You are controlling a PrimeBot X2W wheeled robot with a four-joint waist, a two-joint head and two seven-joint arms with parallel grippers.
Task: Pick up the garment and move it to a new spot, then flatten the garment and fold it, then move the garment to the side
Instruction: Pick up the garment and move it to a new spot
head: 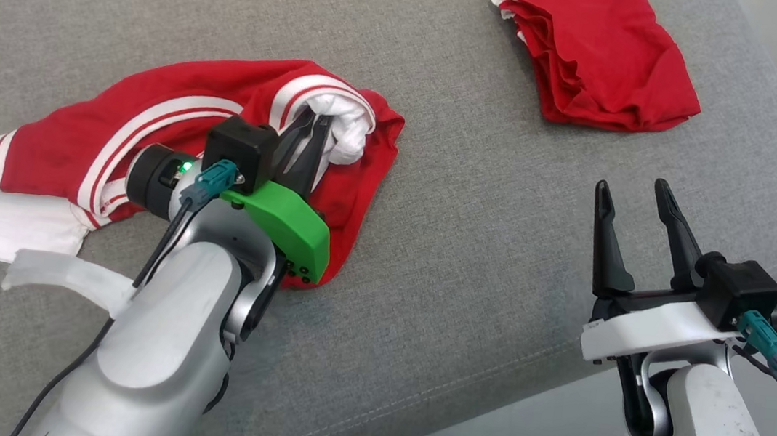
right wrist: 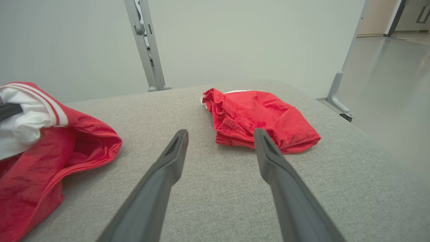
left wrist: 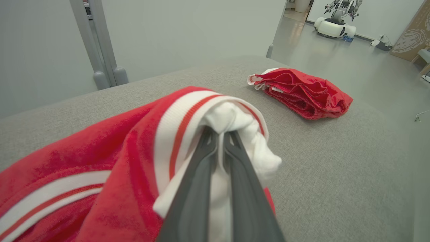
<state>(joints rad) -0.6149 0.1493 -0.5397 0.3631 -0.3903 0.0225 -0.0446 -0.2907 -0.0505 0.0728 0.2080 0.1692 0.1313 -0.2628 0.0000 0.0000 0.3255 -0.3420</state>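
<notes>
Now my left hand (head: 317, 121) was clenched on white fabric bunched inside striped band of garment (head: 67, 152). Garment lay crumpled on grey worktop (head: 456, 269), left of centre. I saw my right hand (head: 632, 189) released, fingers spread, over worktop's near edge, grasping nothing. Folded red cloth (head: 601, 56) sat far right, well apart.

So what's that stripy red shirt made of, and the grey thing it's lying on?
The shirt looks like soft knit cloth, probably cotton or a blend: matte, slightly fuzzy, crumpling into loose folds, with ribbed striped trim. The grey surface looks like padded woven fabric: speckled weave, a stitched seam, rounded edge.
</notes>
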